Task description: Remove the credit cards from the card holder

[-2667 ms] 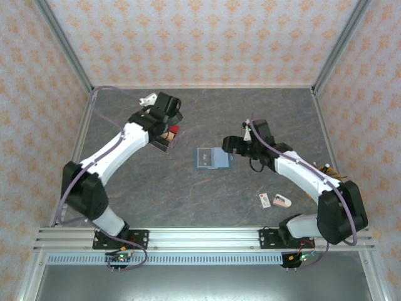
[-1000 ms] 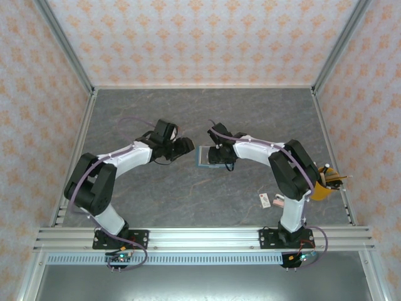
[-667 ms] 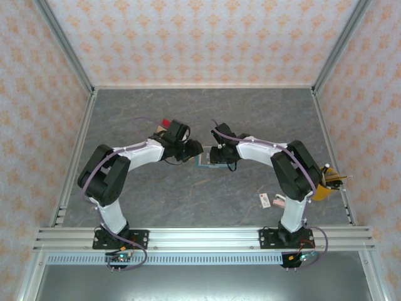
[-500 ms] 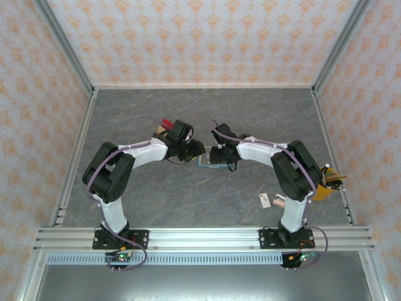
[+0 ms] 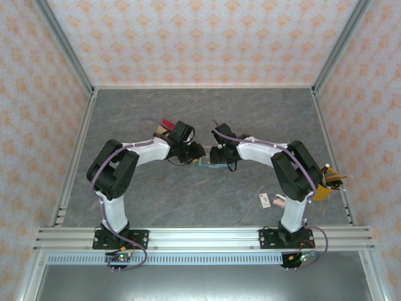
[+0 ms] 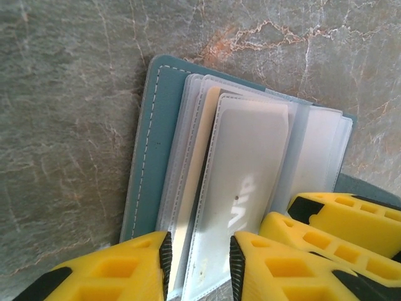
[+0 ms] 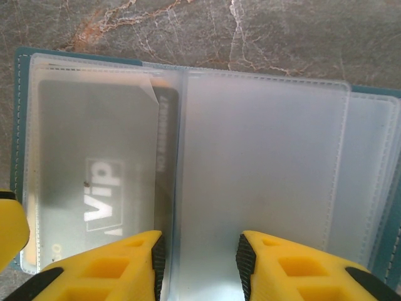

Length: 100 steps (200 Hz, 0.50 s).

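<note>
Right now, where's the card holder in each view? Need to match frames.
Top external: card holder at table centre, between left gripper and right gripper, mostly covered.
Left wrist: centre, sleeves fanned, teal cover edge on the left.
Right wrist: spread open across the frame.
Shared landmark: the VIP card in its clear sleeve, in both wrist views.

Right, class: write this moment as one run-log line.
stage: cards not yet out | card holder: lying open | Vip card: inside clear sleeve | left claw: open, at holder | right claw: open, at holder
</note>
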Available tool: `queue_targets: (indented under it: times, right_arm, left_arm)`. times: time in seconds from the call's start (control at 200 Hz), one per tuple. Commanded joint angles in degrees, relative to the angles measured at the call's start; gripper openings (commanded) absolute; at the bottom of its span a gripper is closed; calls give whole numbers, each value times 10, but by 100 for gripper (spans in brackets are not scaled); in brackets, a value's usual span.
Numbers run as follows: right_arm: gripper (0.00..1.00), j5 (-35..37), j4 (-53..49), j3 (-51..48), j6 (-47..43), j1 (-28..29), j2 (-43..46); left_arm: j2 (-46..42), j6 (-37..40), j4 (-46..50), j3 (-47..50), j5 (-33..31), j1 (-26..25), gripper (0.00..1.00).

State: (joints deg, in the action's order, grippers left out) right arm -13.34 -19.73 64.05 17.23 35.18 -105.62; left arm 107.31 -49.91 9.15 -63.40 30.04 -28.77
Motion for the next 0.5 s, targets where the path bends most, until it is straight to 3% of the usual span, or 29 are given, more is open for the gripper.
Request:
queue_targets:
  times: [0.0, 0.17, 0.495]
  right_arm:
    - [39, -1, -29, -25, -7, -4, -36]
    - [39, -1, -30, -24, -7, -4, -37]
    - [39, 1, -32, -23, -6, -4, -42]
  left_arm:
    - [-3, 9, 24, -19, 6, -2, 33]
    - [-6, 11, 22, -20, 9, -2, 29]
    - [17, 22, 52, -33, 20, -2, 32]
